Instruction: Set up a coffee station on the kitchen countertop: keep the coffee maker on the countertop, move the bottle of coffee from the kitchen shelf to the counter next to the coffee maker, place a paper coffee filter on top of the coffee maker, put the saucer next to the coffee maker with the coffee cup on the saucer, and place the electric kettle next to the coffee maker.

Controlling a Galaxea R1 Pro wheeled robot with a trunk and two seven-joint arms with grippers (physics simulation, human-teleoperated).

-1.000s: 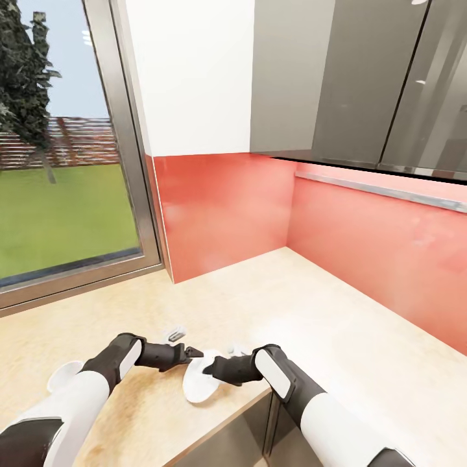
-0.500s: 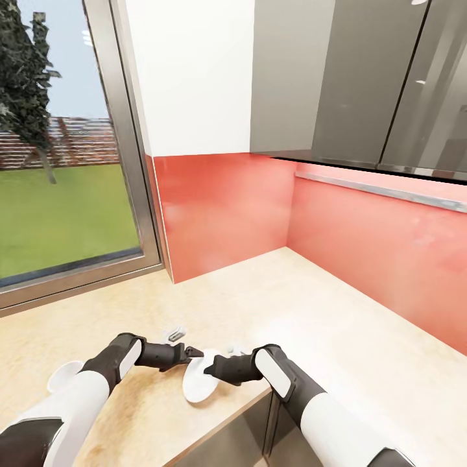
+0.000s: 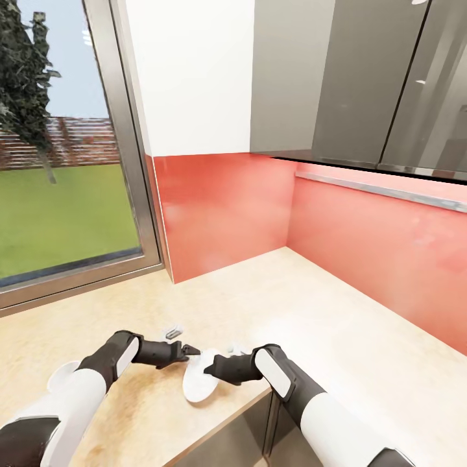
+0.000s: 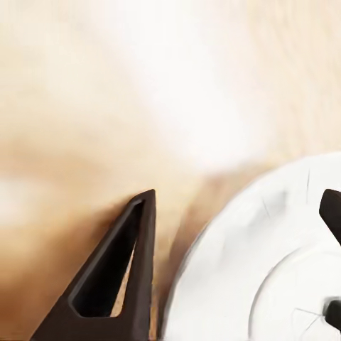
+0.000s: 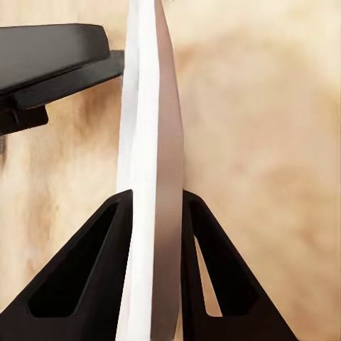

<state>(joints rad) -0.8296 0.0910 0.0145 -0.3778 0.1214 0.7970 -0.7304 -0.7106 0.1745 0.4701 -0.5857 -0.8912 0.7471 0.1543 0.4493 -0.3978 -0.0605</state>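
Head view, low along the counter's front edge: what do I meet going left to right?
White dish → left gripper → saucer → right gripper, fingers shut on the saucer's rim.

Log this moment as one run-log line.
right gripper: shut on saucer rim, saucer tilted on edge | left gripper: open beside saucer | surface: countertop | cup on saucer: no

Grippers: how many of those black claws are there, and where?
2. The left gripper is open beside the saucer's rim, over the countertop. The right gripper is clamped on that saucer's edge, near the counter's front.
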